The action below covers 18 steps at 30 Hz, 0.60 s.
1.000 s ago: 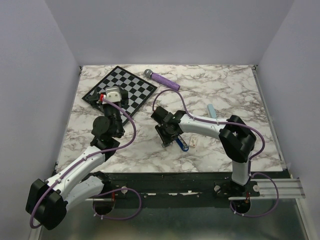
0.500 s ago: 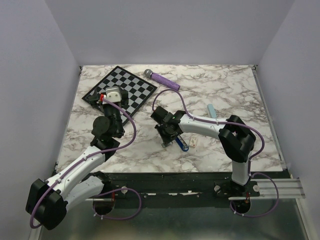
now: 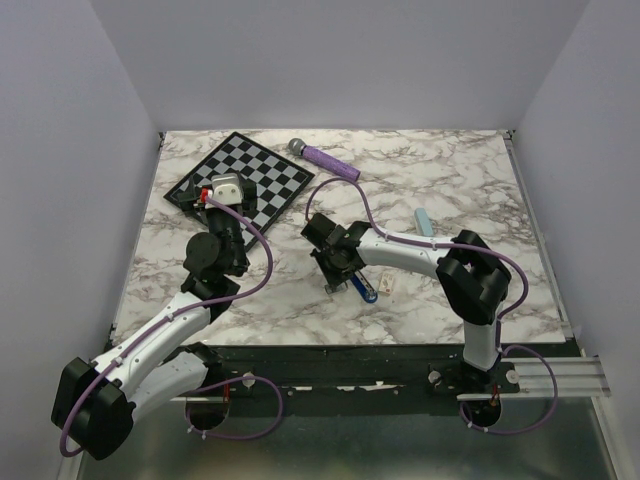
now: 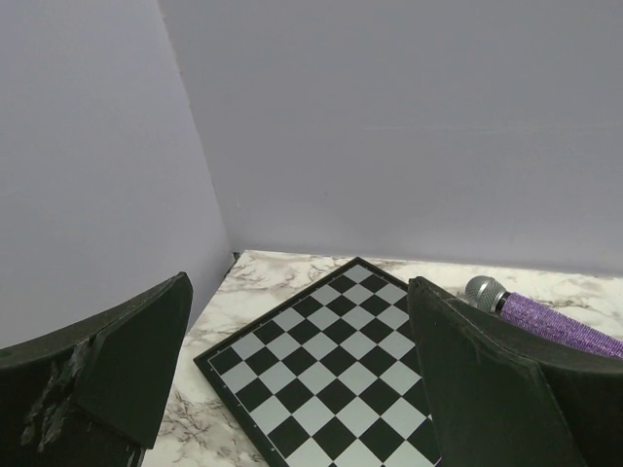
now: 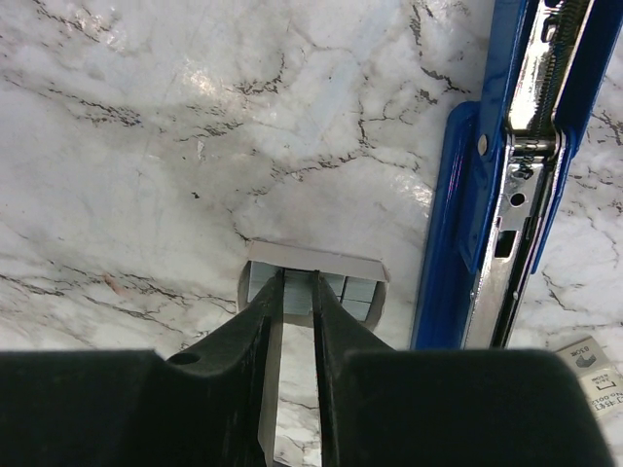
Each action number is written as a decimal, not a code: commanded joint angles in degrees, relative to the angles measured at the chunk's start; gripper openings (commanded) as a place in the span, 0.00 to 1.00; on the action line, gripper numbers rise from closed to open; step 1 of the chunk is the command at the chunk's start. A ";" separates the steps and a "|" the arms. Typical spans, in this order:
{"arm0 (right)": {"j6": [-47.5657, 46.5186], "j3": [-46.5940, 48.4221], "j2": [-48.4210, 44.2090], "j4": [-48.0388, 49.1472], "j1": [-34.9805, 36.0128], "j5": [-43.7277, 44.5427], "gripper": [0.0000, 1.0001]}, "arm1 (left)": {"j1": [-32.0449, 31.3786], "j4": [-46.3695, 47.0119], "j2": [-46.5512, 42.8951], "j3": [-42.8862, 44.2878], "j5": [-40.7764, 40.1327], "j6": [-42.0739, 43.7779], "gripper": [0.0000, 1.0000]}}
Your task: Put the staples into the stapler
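The stapler (image 5: 506,185) lies opened out on the marble table (image 5: 146,117) along the right side of the right wrist view. It shows a blue shell around a silver rail and spring, and the frame cuts off its upper end. Just left of it, a silver strip of staples (image 5: 346,282) sits at the tips of the right gripper (image 5: 299,297), which reaches down with fingers nearly together. Whether they pinch the strip is hard to tell. The left gripper (image 4: 302,341) hangs released, fingers wide, above the chessboard (image 4: 321,370) in the upper left of the top view.
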 commanded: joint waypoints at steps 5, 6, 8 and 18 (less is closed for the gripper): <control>1.16 -0.28 1.91 -0.94 0.41 0.50 0.25 | 0.32 0.91 -1.09 -0.27 0.27 -0.19 0.99; 1.25 -0.19 2.09 -0.76 0.49 -0.02 0.25 | 0.41 0.99 -1.01 -0.36 0.27 -0.19 0.99; 1.34 -0.02 2.18 -0.58 0.49 -0.73 0.26 | 0.32 1.00 -1.00 -0.27 0.35 -0.28 0.99; 1.43 0.07 2.88 -0.05 0.41 -2.49 0.29 | 0.32 0.73 -1.18 -0.27 0.44 -0.28 0.99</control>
